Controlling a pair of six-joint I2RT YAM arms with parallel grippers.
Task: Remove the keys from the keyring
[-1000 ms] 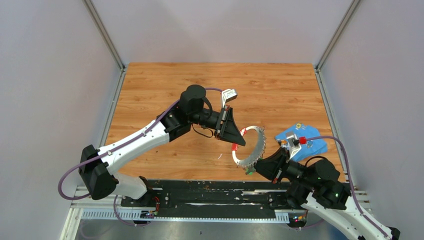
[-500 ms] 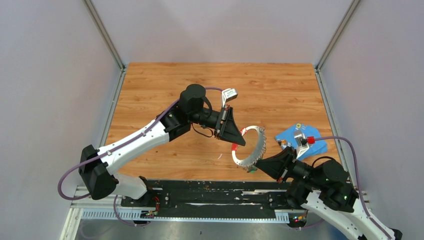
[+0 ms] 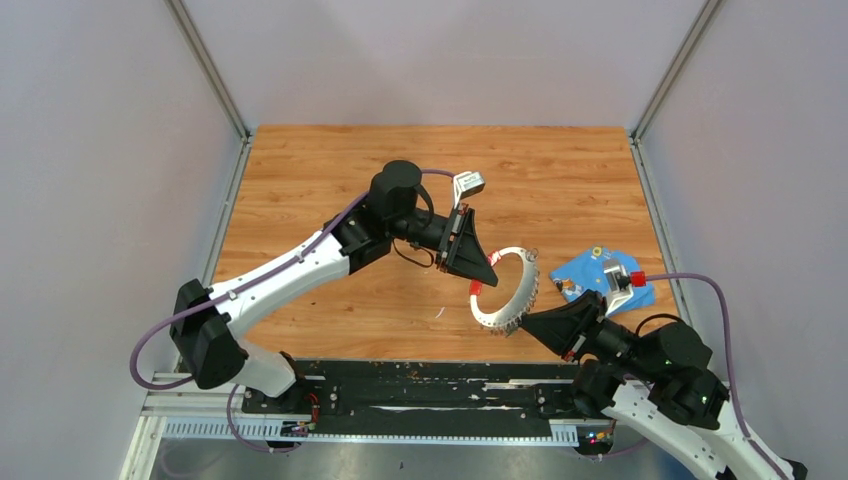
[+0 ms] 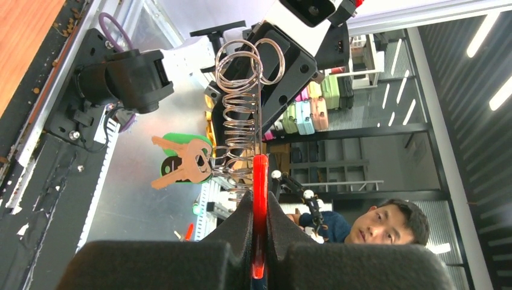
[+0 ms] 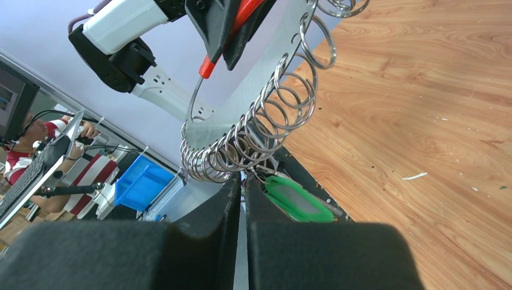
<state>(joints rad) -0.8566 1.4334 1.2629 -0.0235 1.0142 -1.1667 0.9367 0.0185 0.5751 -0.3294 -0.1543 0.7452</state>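
Note:
The keyring (image 3: 524,284), a thin silver hoop strung with many small split rings, hangs in the air over the table's near edge. My left gripper (image 3: 483,277) is shut on its red sleeve (image 4: 259,175). In the left wrist view the small rings (image 4: 241,115) stack above the sleeve, and copper-coloured keys (image 4: 183,163) and a green tag hang at their left. My right gripper (image 3: 522,323) sits at the ring's lowest arc. Its jaws (image 5: 243,179) are all but closed, with a hair-thin slit and nothing visibly in it. A green tag lies just beside the right finger.
A blue cloth (image 3: 603,279) with small pictures printed on it lies on the wooden table (image 3: 400,170) at the right, next to my right wrist. The black base rail (image 3: 420,390) runs along the near edge. Grey walls enclose three sides.
My left arm has carried the keyring a little to the right. My right arm has shifted right, its tip now at the ring's lower right, and its jaws have eased slightly.

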